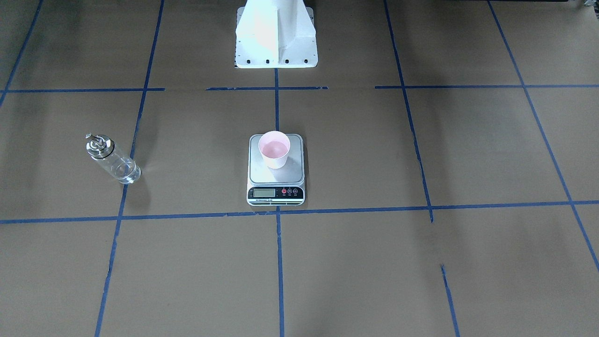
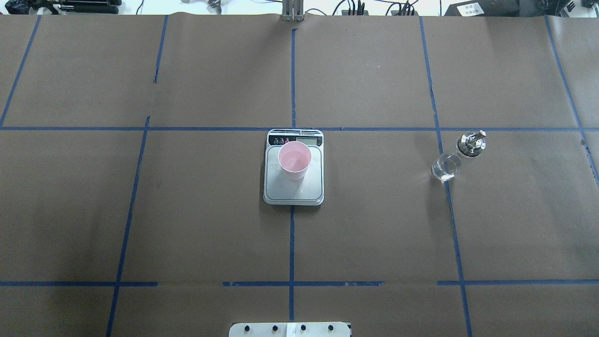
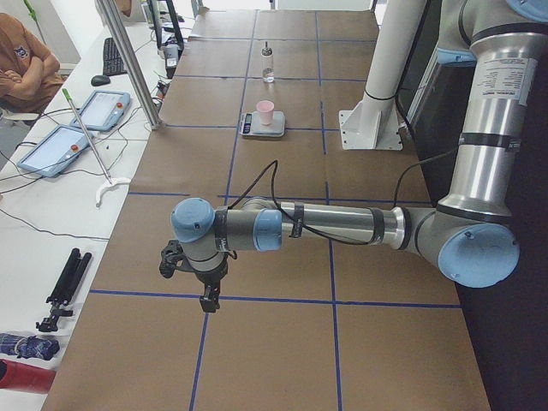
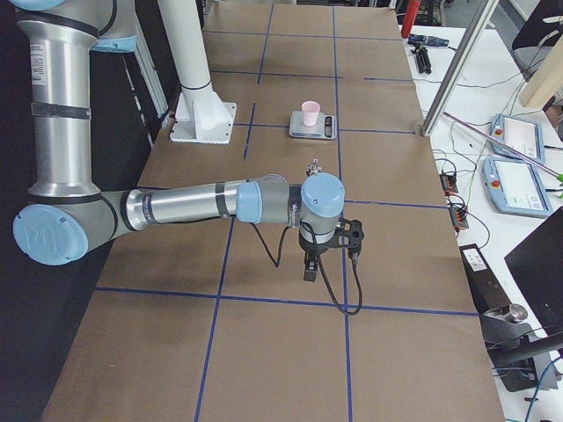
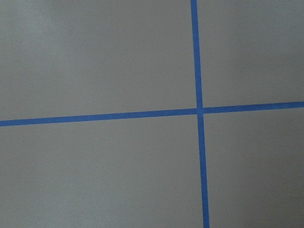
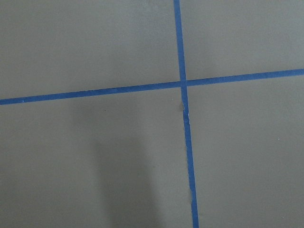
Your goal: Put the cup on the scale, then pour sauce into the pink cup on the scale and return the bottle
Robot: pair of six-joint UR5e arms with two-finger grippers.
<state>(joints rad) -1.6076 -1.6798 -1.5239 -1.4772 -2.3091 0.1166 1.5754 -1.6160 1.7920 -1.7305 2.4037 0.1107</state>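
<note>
Closest to me, the left end effector [image 3: 208, 301] hangs low over a tape crossing on the bench [image 1: 374, 262], and the right end effector [image 4: 310, 271] does likewise at the opposite end; I cannot tell whether either is released or clenched. Well beyond both and midway between them, the cup [image 1: 274, 149] sits upright on the scale [image 1: 292, 174]. The bottle [image 1: 112, 159] stands just past the right end effector, probably kept off the platform so it adds no weight.

Two steep cameras face each other across the desk [image 2: 140, 210], both holding the scale [image 1: 276, 161] mid-frame. End cameras look along the desk toward that scale. Wrist cameras stare close down at blue tape crossings [image 5: 199, 111].
</note>
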